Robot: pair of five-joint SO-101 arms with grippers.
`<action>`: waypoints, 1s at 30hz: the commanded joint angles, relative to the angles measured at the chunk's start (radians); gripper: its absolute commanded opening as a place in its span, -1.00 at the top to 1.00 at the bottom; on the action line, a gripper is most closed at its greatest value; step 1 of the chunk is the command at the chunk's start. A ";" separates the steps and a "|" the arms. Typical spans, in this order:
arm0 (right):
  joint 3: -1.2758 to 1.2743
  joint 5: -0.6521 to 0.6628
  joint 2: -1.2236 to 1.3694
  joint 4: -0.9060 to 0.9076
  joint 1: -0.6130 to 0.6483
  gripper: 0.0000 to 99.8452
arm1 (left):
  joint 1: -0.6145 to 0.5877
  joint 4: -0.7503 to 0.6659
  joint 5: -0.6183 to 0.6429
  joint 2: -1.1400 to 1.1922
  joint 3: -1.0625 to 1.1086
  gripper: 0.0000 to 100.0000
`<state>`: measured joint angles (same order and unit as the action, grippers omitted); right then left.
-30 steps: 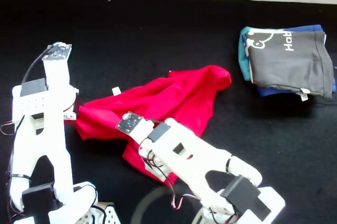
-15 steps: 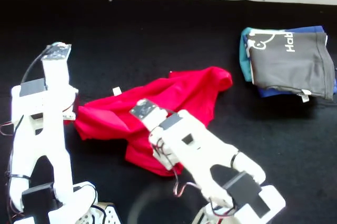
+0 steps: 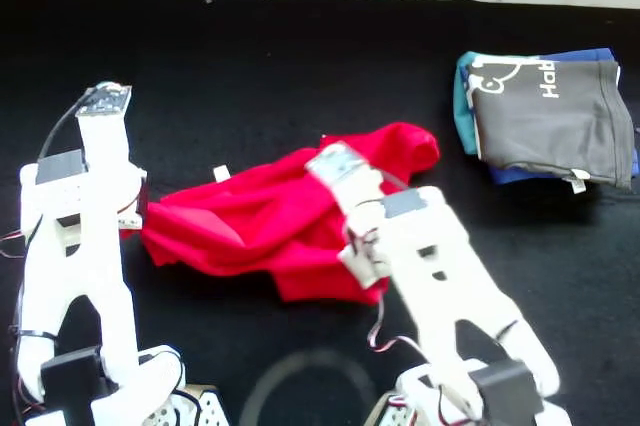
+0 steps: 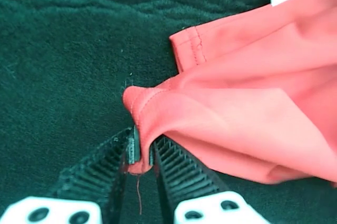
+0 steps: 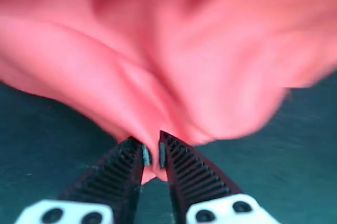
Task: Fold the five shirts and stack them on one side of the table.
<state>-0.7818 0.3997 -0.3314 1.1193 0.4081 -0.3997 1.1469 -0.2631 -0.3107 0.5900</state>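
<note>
**Two thin pinches on a limp shirt**

Your left gripper (image 4: 141,149) is clamped on a small fold of the shirt's (image 4: 237,103) stitched hem. Only a nub of cloth sits between the ribbed black pads (image 4: 181,169), and a loose thread hangs below it. Your right gripper (image 5: 152,153) is closed on a narrow pleat of the same shirt. From above, the left hold is at the shirt's 9 o'clock edge and the right near its 5 o'clock edge. The shirt lies crumpled at mid-table, toward 7 o'clock.

Each bite is shallow, so a sharp pull apart will likely slip one hold. The right pinch looks like a mid-panel pleat rather than a corner, so spreading from it may leave the shirt skewed. The cloth looks thin, smooth and floppy, heaped in soft rounded folds with a white tag (image 3: 221,173) at its far edge. It may drag on the dark, napped table (image 3: 300,66) and tuck under itself.

The stack (image 3: 550,121) sits at 2 o'clock, well apart, flat and squared, with grey on top. A wide swing could nudge it.
</note>
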 commanded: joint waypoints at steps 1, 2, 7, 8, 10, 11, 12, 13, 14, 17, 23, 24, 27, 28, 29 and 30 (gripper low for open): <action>0.002 0.066 -0.056 0.002 -0.079 0.99 | 0.048 -0.005 0.002 -0.004 -0.005 0.98; 0.001 0.066 -0.056 0.004 -0.079 0.99 | 0.061 -0.005 0.002 -0.005 -0.005 0.98; 0.001 0.049 -0.064 0.062 -0.074 0.82 | 0.096 -0.005 0.005 -0.008 -0.007 0.98; 0.001 0.028 -0.065 0.079 -0.068 0.75 | 0.096 -0.005 0.005 -0.008 -0.007 0.98; -0.001 0.015 -0.065 0.117 -0.045 0.68 | 0.094 -0.005 0.005 -0.008 -0.007 0.98; -0.001 0.014 -0.065 0.133 -0.024 0.69 | 0.094 -0.005 0.005 -0.008 -0.007 0.98; -0.005 0.011 -0.065 0.143 0.002 0.69 | 0.094 -0.005 0.005 -0.008 -0.007 0.98; -0.018 0.009 -0.067 0.145 0.031 0.69 | 0.094 -0.006 0.005 -0.008 -0.007 0.98; -0.033 0.008 -0.067 0.142 0.064 0.69 | 0.093 -0.008 0.005 -0.008 -0.007 0.98; -0.091 -0.048 -0.065 0.091 0.134 0.69 | 0.090 -0.009 0.005 -0.008 -0.007 0.98; -0.176 -0.072 -0.056 -0.019 0.137 0.69 | 0.090 -0.006 0.005 -0.010 -0.007 0.98; -0.188 -0.072 -0.056 -0.033 0.137 0.69 | 0.090 -0.006 0.005 -0.010 -0.007 0.98; -0.222 -0.071 -0.056 -0.076 0.137 0.69 | 0.090 -0.006 0.005 -0.010 -0.010 0.98; -0.232 -0.071 -0.056 -0.091 0.136 0.69 | 0.090 -0.006 0.005 -0.010 -0.010 0.98; -0.242 -0.071 -0.054 -0.107 0.136 0.69 | 0.090 -0.006 0.005 -0.010 -0.010 0.98; -0.251 -0.071 -0.054 -0.122 0.136 0.69 | 0.091 -0.006 0.005 -0.010 -0.007 0.98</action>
<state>-1.0165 0.3368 -0.3667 1.0365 0.5355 -0.3214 1.1469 -0.2631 -0.3107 0.5900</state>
